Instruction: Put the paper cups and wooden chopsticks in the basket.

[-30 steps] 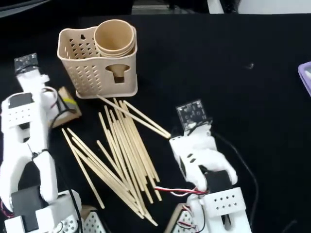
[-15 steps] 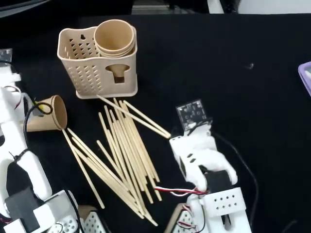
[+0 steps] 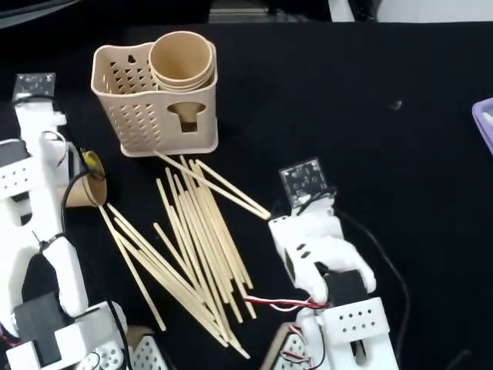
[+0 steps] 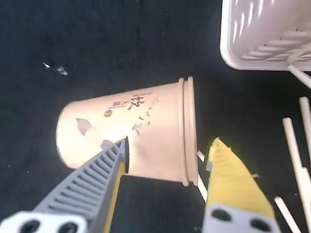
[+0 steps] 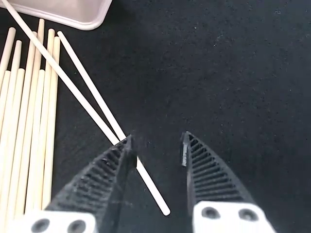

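Observation:
A beige basket (image 3: pixel 146 108) stands at the back left with stacked paper cups (image 3: pixel 182 60) in one corner. Another paper cup (image 3: pixel 83 190) lies on its side left of the basket. My left gripper (image 4: pixel 167 150) is open right over this cup (image 4: pixel 131 131), the grey finger over its side wall and the yellow finger just past the rim. Several wooden chopsticks (image 3: pixel 192 231) lie fanned out in front of the basket. My right gripper (image 5: pixel 155 145) is open low over the end of one chopstick (image 5: pixel 92 104) at the pile's right side.
The basket's corner appears in the left wrist view (image 4: pixel 267 34) and the right wrist view (image 5: pixel 63 12). A purple object (image 3: pixel 485 119) sits at the table's right edge. Black cloth stretches bare behind and to the right of the right arm (image 3: pixel 323 262).
The left arm swung out to the left, uncovering the lying cup, then came back over it. The cup now lies a little lower and farther left. The right arm has not moved.

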